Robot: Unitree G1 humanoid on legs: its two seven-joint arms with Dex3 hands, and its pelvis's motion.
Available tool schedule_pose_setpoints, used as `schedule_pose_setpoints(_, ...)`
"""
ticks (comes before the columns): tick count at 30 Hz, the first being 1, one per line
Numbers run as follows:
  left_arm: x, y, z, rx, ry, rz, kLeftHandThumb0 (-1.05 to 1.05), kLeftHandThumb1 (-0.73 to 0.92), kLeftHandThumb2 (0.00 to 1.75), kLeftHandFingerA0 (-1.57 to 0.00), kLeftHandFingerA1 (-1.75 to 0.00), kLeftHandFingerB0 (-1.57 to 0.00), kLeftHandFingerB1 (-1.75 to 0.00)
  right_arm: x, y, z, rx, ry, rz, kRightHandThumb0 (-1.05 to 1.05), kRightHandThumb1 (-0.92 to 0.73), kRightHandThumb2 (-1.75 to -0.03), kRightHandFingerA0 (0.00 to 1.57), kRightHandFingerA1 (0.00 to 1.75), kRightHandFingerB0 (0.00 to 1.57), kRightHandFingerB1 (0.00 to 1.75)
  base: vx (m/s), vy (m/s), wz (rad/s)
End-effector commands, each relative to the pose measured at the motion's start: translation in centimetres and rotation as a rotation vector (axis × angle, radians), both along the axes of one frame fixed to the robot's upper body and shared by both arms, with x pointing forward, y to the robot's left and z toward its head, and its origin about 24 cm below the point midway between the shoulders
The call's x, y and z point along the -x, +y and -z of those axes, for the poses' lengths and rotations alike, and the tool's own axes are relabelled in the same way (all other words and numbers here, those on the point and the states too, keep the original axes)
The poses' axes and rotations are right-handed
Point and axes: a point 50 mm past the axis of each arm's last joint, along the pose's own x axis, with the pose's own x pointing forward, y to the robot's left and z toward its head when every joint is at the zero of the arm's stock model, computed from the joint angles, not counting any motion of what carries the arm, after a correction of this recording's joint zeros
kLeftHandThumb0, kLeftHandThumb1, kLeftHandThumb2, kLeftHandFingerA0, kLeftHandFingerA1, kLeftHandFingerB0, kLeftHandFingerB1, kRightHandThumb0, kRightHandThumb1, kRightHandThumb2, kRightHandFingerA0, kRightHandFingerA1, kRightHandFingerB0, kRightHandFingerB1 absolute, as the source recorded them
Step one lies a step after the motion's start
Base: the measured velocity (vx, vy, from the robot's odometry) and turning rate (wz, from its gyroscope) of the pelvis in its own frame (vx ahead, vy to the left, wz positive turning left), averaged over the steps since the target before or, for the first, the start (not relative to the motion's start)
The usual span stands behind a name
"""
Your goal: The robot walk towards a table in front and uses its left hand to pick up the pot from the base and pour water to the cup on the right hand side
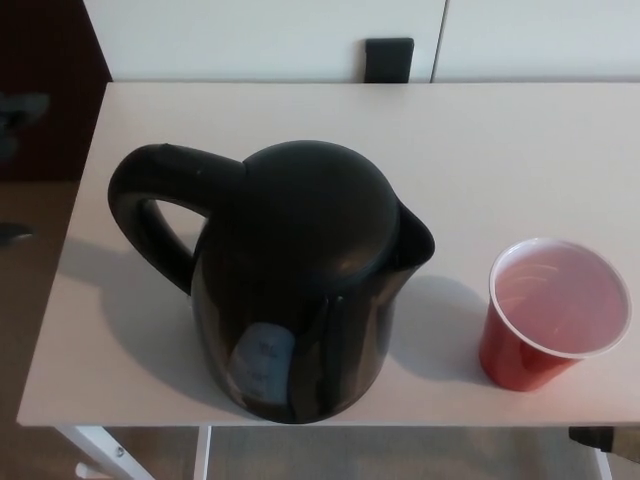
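A black kettle pot stands upright on the white table, handle to the left and spout toward the right. No base shows under it. A red cup with a white rim stands to its right near the table's front edge, a gap apart from the pot. Only blurred dark tips of my left hand show at the picture's left edge, spread apart, well clear of the handle and holding nothing. My right hand does not show.
A small black block sits against the white wall behind the table's back edge. Dark brown furniture stands off the table's left side. The table's left edge is close to the pot's handle, and its front edge runs just below pot and cup.
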Motion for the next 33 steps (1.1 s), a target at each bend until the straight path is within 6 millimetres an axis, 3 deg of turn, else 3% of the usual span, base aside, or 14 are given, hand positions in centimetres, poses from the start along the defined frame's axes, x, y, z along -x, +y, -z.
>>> schedule_pose_setpoints(1,4.0,4.2,0.4,0.045,-0.012,-0.054,-0.72,0.41,0.8,0.0,-0.06,0.0,0.0,0.7,-0.9,0.0,0.018,-0.03,0.012,-0.22,-0.65,-0.73,0.49,0.75,0.41,0.64,0.0,0.0,0.0)
schedule_pose_setpoints(9,12.6,9.3,6.5,0.318,-0.071,-0.461,-0.67,0.46,0.83,0.0,-0.21,0.0,-0.17,3.5,-1.9,1.3,0.034,0.013,0.094,-0.21,-0.65,-0.75,0.4,0.66,0.37,0.55,0.0,0.0,0.02)
schedule_pose_setpoints(10,13.9,9.5,8.1,0.344,-0.067,-0.561,-0.67,0.47,0.83,-0.02,-0.25,-0.04,-0.21,3.8,-2.1,1.4,0.035,0.017,0.102,-0.23,-0.51,-1.0,0.36,0.66,0.3,0.61,0.0,0.0,0.0)
schedule_pose_setpoints(11,14.3,9.6,8.9,0.36,-0.074,-0.618,-0.66,0.48,0.8,-0.05,-0.29,-0.03,-0.21,3.7,-2.1,1.4,0.04,0.016,0.109,-0.25,-0.68,-0.71,0.4,0.64,0.36,0.55,0.0,0.0,0.0)
schedule_pose_setpoints(17,19.5,10.1,15.9,0.407,0.035,-0.991,-0.72,0.6,0.93,0.0,-0.26,-0.08,-0.28,4.5,-1.9,1.8,0.015,-0.019,0.176,-0.22,-0.68,-0.77,0.39,0.64,0.34,0.55,0.0,0.0,0.0)
schedule_pose_setpoints(18,20.0,9.9,16.8,0.406,0.068,-1.021,-0.72,0.63,0.94,0.0,-0.25,-0.1,-0.3,4.7,-2.1,1.8,0.013,-0.023,0.185,-0.23,-0.68,-0.78,0.37,0.63,0.33,0.54,0.0,0.0,0.0)
schedule_pose_setpoints(19,20.1,9.4,18.2,0.392,0.117,-1.043,-0.68,0.64,0.94,-0.01,-0.25,-0.03,-0.31,4.2,-2.2,1.5,0.01,-0.037,0.201,-0.23,-0.54,-1.02,0.32,0.63,0.3,0.6,0.0,0.0,0.0)
schedule_pose_setpoints(22,21.0,8.4,21.1,0.353,0.284,-1.068,-0.62,0.62,0.92,0.0,-0.27,-0.06,-0.33,4.3,-2.6,1.3,0.019,-0.035,0.226,-0.22,-0.55,-1.02,0.33,0.64,0.32,0.61,0.0,0.0,0.0)
schedule_pose_setpoints(24,20.9,8.2,21.6,0.312,0.345,-1.027,-0.62,0.65,0.94,0.0,-0.24,0.0,-0.3,4.5,-2.7,1.4,0.026,-0.034,0.222,-0.21,-0.55,-1.02,0.33,0.64,0.32,0.61,0.0,0.0,0.0)
schedule_pose_setpoints(25,20.6,8.1,21.8,0.297,0.362,-1.024,-0.52,0.84,0.66,-0.07,-0.24,-0.08,-0.29,4.4,-2.7,1.4,0.023,-0.036,0.226,-0.23,-0.53,-1.02,0.32,0.64,0.32,0.62,0.0,0.0,0.0)
schedule_pose_setpoints(30,20.2,8.1,22.1,0.266,0.384,-1.023,-0.52,0.84,0.66,-0.07,-0.24,-0.08,-0.29,4.4,-2.6,1.4,0.016,-0.041,0.231,-0.23,-0.53,-1.02,0.32,0.64,0.32,0.62,0.0,0.0,0.0)
schedule_pose_setpoints(31,20.0,6.8,23.2,0.182,0.458,-0.904,-0.29,0.69,1.15,-0.01,-0.48,-0.01,-0.47,4.9,-2.8,1.7,-0.004,-0.023,0.236,-0.18,-0.55,-1.03,0.29,0.62,0.28,0.6,0.0,0.0,0.0)
schedule_pose_setpoints(32,20.0,6.7,23.3,0.172,0.466,-0.89,-0.29,0.69,1.15,-0.01,-0.48,-0.01,-0.47,5.0,-2.8,1.7,-0.007,-0.022,0.237,-0.18,-0.55,-1.03,0.29,0.62,0.28,0.6,0.0,0.0,0.0)
schedule_pose_setpoints(33,19.8,6.3,23.7,0.173,0.493,-0.879,-0.51,0.88,0.67,-0.17,-0.3,-0.21,-0.32,4.8,-2.8,1.8,0.003,-0.011,0.252,-0.18,-0.56,-1.02,0.35,0.65,0.3,0.61,0.0,0.0,0.0)
